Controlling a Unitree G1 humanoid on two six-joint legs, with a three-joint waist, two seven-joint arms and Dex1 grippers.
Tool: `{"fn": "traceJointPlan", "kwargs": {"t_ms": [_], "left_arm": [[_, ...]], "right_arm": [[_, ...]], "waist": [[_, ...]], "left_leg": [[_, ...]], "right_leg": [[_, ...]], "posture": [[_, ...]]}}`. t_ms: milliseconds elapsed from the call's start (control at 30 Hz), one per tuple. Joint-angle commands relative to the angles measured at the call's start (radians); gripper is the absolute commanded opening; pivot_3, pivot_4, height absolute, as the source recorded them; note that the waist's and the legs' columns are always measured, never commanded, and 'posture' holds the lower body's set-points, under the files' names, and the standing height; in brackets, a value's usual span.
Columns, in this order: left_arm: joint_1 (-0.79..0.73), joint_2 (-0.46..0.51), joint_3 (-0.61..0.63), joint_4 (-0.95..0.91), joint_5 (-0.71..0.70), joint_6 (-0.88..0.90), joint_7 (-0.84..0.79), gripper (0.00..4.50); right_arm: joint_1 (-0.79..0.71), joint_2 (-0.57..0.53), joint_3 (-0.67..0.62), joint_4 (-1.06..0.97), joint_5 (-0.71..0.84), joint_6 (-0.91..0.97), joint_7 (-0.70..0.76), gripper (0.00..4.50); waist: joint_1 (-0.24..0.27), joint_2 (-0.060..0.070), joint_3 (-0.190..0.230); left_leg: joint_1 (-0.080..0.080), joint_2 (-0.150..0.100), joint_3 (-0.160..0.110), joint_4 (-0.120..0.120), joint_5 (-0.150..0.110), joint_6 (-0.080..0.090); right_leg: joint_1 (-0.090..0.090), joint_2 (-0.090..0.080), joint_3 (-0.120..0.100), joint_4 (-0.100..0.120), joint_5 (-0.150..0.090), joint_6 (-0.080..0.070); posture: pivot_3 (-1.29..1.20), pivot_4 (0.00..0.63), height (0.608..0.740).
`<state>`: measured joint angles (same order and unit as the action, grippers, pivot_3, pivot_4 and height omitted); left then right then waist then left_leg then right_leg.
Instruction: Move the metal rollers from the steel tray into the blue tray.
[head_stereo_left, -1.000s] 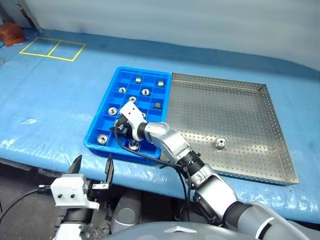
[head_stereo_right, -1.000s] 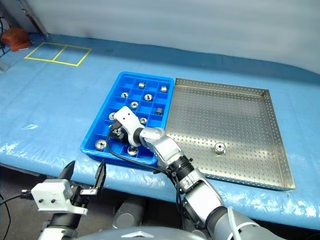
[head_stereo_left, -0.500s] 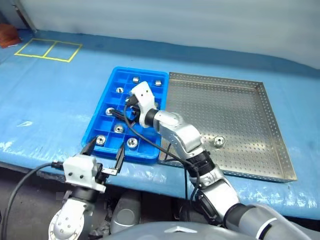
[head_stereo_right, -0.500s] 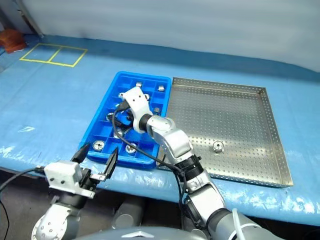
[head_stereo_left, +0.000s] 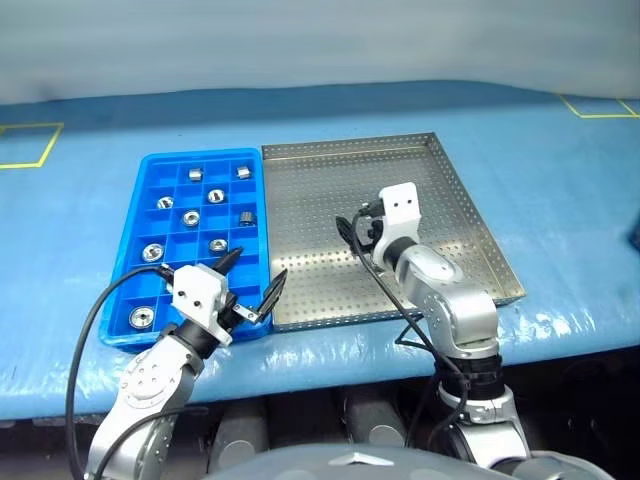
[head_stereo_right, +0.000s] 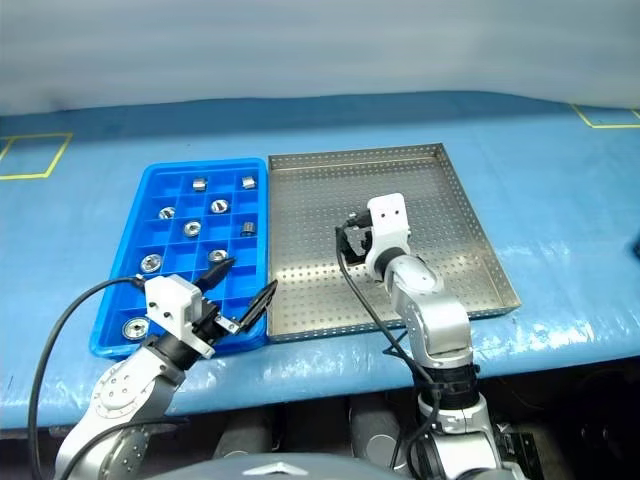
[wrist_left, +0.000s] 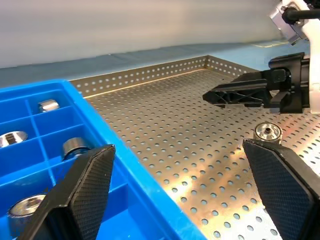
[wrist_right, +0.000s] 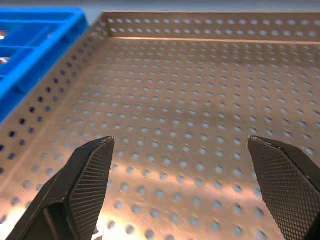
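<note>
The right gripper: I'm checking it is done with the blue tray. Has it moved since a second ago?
Yes. The right gripper has swung from over the blue tray to above the steel tray, fingers open and empty.

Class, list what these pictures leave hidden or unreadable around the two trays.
- Eye views: the right tool and its arm cover part of the floor of the steel tray; whatever lies there is hidden.
- Eye views: the left tool covers the near corner compartments of the blue tray.
- Right wrist view: the picture's edge cuts off the blue tray; its contents are unreadable.
</note>
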<state>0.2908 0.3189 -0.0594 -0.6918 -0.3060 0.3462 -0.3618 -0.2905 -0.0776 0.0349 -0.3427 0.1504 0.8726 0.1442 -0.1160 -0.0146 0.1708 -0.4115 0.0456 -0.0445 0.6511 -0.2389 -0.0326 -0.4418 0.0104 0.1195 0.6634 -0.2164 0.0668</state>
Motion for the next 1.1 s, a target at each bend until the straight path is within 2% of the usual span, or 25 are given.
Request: {"fn": "traceJointPlan", "kwargs": {"t_ms": [33, 233, 533, 633, 833, 1100], "left_arm": [[-0.016, 0.012, -0.003, -0.002, -0.021, -0.002, -0.028, 4.50], [-0.041, 0.021, 0.000, 0.023, -0.030, -0.005, -0.053, 4.50], [-0.039, 0.015, 0.009, 0.027, -0.024, -0.006, -0.046, 4.50], [-0.028, 0.009, 0.008, 0.019, -0.020, -0.009, -0.034, 4.50], [0.002, -0.004, -0.001, -0.002, -0.010, -0.015, -0.007, 4.50], [0.059, -0.025, 0.001, -0.038, 0.012, -0.036, 0.042, 4.50]], "right_arm": [[0.036, 0.004, -0.006, -0.085, 0.006, 0.023, -0.022, 4.48], [0.123, 0.015, -0.010, -0.129, 0.024, 0.072, -0.032, 4.48], [0.140, 0.004, 0.040, -0.013, 0.009, 0.015, -0.023, 4.48], [0.121, 0.005, 0.045, 0.029, 0.006, -0.010, -0.023, 3.89], [0.076, 0.005, 0.063, 0.058, 0.006, -0.026, -0.006, 1.95], [-0.064, 0.008, 0.112, 0.036, 0.025, -0.024, 0.065, 1.90]], "waist": [[-0.020, 0.000, 0.000], [-0.055, 0.000, -0.001], [-0.068, -0.001, -0.001], [-0.067, -0.001, -0.001], [-0.067, -0.005, -0.001], [-0.043, -0.005, -0.001]], "left_leg": [[0.000, 0.000, 0.000, 0.000, 0.000, 0.000], [0.000, 0.000, 0.000, 0.001, 0.000, 0.000], [0.002, -0.001, -0.001, 0.003, 0.000, 0.001], [0.002, -0.001, 0.000, 0.003, 0.000, 0.001], [0.014, -0.001, 0.002, 0.003, 0.001, 0.001], [0.015, -0.001, 0.001, 0.001, 0.002, 0.003]], "right_leg": [[0.000, 0.000, 0.001, 0.000, 0.000, 0.001], [0.001, 0.000, 0.002, 0.000, 0.001, 0.001], [0.004, 0.000, 0.002, 0.000, 0.001, 0.001], [0.005, 0.000, 0.002, 0.000, 0.000, 0.000], [0.015, 0.000, 0.004, -0.003, 0.000, -0.001], [0.014, 0.000, 0.004, -0.001, 0.001, -0.003]], "posture": [[-0.14, 0.150, 0.740], [-0.16, 0.150, 0.740], [-0.11, 0.150, 0.740], [-0.09, 0.150, 0.740], [-0.04, 0.150, 0.740], [0.05, 0.150, 0.740]]}}
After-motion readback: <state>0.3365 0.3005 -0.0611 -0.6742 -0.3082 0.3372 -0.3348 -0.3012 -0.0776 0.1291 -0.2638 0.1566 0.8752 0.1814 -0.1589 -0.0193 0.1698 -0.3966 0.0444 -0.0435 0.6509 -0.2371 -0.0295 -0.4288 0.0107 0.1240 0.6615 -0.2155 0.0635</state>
